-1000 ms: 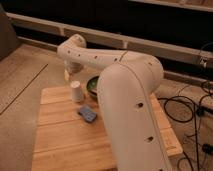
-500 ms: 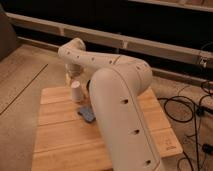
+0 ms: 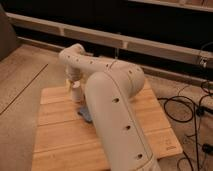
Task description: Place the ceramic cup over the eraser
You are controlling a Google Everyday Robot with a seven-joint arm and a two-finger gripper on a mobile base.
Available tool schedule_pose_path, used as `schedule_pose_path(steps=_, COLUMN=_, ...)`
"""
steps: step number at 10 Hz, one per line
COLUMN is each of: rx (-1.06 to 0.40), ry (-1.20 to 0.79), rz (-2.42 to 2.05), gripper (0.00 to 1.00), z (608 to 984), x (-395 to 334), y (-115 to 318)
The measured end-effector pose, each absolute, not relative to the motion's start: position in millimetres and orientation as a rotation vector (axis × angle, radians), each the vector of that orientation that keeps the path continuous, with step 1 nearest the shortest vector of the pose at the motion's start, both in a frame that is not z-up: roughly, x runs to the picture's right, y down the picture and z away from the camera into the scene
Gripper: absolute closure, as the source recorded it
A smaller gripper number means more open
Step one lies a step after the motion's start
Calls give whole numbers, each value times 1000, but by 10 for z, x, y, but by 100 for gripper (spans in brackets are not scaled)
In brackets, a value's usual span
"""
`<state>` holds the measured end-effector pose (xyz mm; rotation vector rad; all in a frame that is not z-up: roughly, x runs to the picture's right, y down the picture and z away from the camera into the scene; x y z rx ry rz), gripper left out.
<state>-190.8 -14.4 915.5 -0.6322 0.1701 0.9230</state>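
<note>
The white ceramic cup (image 3: 76, 94) stands upright on the wooden table (image 3: 55, 135), towards its back left. My gripper (image 3: 74, 82) hangs from the white arm (image 3: 112, 100) directly over the cup, at its rim. I cannot tell whether it holds the cup. The eraser is partly hidden from view, and the green bowl fully, behind the arm.
The flat blue eraser (image 3: 84, 113) lies on the table just in front of the cup, partly covered by the arm. Black cables (image 3: 186, 107) lie on the floor to the right. A long rail (image 3: 100, 37) runs behind the table.
The arm has moved down. It now covers the green bowl, and the gripper has come down onto the top of the cup.
</note>
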Motion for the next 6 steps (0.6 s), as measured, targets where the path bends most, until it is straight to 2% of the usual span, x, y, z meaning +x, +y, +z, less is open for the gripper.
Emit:
schedule_pose_path(steps=1, rx=-651, ry=165, rz=918, gripper=39, z=9187, x=-1971, y=-107)
schedule_pose_path(steps=6, rx=-699, ry=153, rz=904, gripper=88, z=9233, x=-2037, y=-85)
